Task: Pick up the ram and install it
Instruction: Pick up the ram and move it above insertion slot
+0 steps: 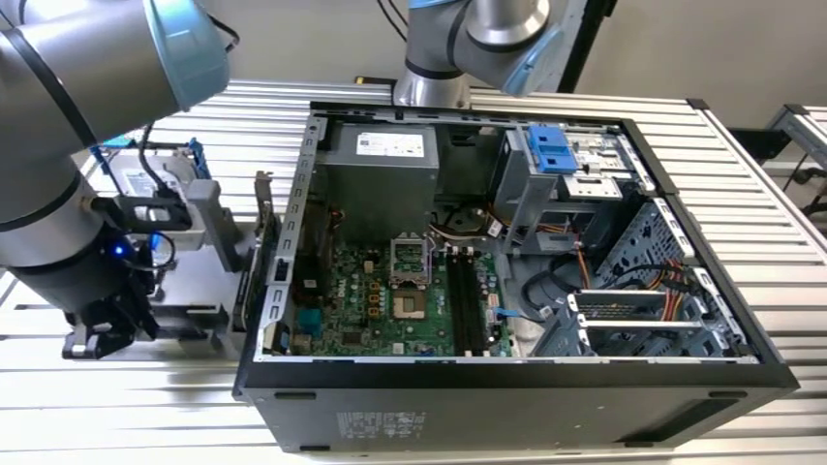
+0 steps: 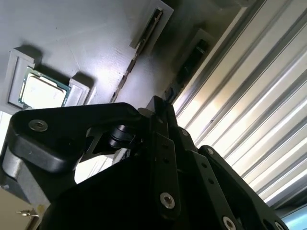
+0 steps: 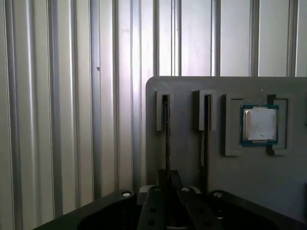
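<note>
gripper [image 3: 168, 176] at the ram [image 3: 166, 134]
its long axis runs straight ahead of the jaws; cannot tell if they clamp it

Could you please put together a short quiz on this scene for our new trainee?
1. True or false: the CPU shares the grey holder with the ram sticks.
2. Where is the gripper? A) at the holder, outside the computer case; B) deep inside the case; C) on top of the case.
3. Fill in: in the exterior view, the holder lies on the case's ____ side.
Key: 1 true; 2 A; 3 left.
</note>
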Controlling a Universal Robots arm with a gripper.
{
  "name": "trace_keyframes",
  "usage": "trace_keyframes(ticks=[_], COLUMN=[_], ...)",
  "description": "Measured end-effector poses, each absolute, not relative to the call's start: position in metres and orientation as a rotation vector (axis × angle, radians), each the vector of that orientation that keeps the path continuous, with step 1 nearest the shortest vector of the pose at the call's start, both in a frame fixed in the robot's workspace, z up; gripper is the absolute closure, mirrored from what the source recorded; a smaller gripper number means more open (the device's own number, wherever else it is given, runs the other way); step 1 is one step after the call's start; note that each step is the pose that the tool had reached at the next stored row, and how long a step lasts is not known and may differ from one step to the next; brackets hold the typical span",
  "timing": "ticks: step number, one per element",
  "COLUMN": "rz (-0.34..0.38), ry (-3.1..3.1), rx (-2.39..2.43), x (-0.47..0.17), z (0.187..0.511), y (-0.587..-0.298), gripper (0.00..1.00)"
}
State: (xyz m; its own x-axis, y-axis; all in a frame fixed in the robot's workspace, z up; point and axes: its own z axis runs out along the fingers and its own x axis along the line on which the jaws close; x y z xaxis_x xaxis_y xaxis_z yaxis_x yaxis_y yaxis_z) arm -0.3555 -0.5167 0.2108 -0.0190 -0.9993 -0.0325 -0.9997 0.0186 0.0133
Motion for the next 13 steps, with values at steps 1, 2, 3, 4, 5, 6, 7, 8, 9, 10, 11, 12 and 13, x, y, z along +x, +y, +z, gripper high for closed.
trace_keyframes(ticks=[1,2,3,4,5,6,7,8,9,10,11,12,13], rz=[0.05,0.051,0.051,0.051,0.051,0.051,0.05,0.051,0.05,0.05,0.05,0.05,0.05], ry=[2.232,2.232,2.232,2.232,2.232,2.232,2.232,2.232,2.232,2.232,2.232,2.232,2.232], rx=[-2.19,-2.19,-2.19,-2.19,-2.19,-2.19,-2.19,-2.19,-2.19,-2.19,-2.19,-2.19,-2.19], x=[-0.356,-0.355,-0.356,-0.355,-0.355,-0.355,-0.355,-0.356,-0.356,-0.355,-0.356,-0.355,-0.356], z=[0.215,0.218,0.221,0.224,0.227,0.23,0.234,0.238,0.242,0.247,0.251,0.254,0.257], y=[-0.517,-0.517,-0.517,-0.517,-0.517,-0.517,-0.517,-0.517,-0.517,-0.517,-0.517,-0.517,-0.517], gripper=[1.0,1.0,1.0,1.0,1.0,1.0,1.0,1.0,1.0,1.0,1.0,1.0,1.0])
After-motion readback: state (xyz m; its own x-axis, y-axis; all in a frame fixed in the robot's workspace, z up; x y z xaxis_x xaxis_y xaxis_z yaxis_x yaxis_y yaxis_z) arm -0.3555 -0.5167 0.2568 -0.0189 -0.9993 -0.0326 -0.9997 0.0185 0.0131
